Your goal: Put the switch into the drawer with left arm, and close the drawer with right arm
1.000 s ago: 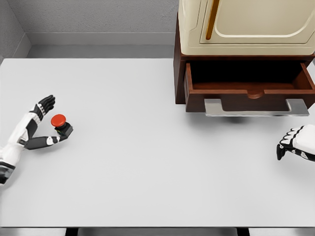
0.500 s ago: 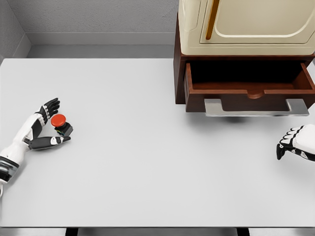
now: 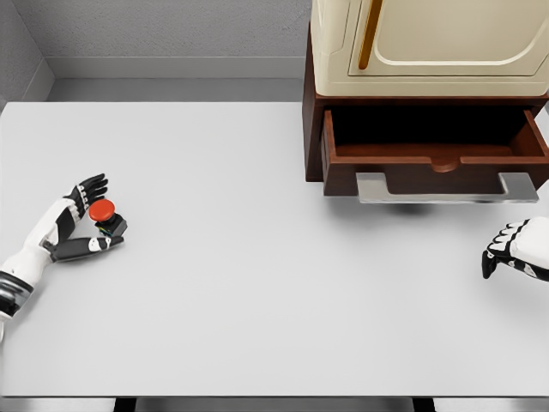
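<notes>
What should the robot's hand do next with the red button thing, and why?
Probably close the left hand around the switch. Its fingers and thumb sit on either side of the switch, spread, not yet gripping, and the switch rests on the table. The drawer is open, ready for it. The right hand waits at the right edge.

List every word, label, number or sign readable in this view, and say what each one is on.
None: no readable text shows anywhere in the head view.
The switch has a plain red button and a dark base, no lettering visible.
The cream cabinet and the open brown drawer with its metal handle bear no marks.
The white table, left hand and right hand carry no writing either.
</notes>
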`<action>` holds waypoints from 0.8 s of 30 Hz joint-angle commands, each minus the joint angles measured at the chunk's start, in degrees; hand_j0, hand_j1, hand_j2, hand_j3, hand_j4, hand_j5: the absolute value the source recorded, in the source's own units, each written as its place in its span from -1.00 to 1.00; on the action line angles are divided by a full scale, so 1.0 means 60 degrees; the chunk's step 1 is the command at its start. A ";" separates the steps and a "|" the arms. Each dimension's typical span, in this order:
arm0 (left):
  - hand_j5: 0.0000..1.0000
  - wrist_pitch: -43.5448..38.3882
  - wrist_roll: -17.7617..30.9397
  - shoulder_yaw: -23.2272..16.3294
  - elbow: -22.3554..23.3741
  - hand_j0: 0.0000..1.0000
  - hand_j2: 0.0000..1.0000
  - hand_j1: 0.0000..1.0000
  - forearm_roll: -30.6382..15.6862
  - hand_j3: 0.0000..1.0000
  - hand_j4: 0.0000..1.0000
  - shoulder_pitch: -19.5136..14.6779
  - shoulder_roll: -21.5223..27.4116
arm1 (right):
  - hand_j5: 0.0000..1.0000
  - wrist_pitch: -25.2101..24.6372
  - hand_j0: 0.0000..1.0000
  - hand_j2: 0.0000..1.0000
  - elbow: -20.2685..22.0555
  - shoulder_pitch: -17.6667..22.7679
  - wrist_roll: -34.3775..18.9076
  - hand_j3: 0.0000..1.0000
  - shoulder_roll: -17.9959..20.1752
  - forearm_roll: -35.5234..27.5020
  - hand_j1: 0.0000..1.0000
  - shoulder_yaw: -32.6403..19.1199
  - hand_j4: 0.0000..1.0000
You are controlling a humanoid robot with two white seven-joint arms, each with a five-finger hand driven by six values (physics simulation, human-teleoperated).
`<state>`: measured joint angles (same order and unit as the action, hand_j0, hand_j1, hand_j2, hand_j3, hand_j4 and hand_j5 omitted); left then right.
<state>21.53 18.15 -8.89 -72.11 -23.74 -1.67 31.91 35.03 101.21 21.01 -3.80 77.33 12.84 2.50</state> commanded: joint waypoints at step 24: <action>-0.03 0.0074 0.0051 0.0017 -0.0506 -0.03 -0.03 -0.03 0.0016 -0.03 -0.03 -0.0029 0.0043 | -0.27 -0.0005 -0.27 -0.27 -0.0008 0.0000 0.0061 -0.27 -0.0012 -0.0103 -0.27 -0.0051 -0.27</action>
<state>22.04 18.43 -8.85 -74.53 -23.35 -1.85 32.10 35.03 101.18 21.01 -3.51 77.18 12.66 2.32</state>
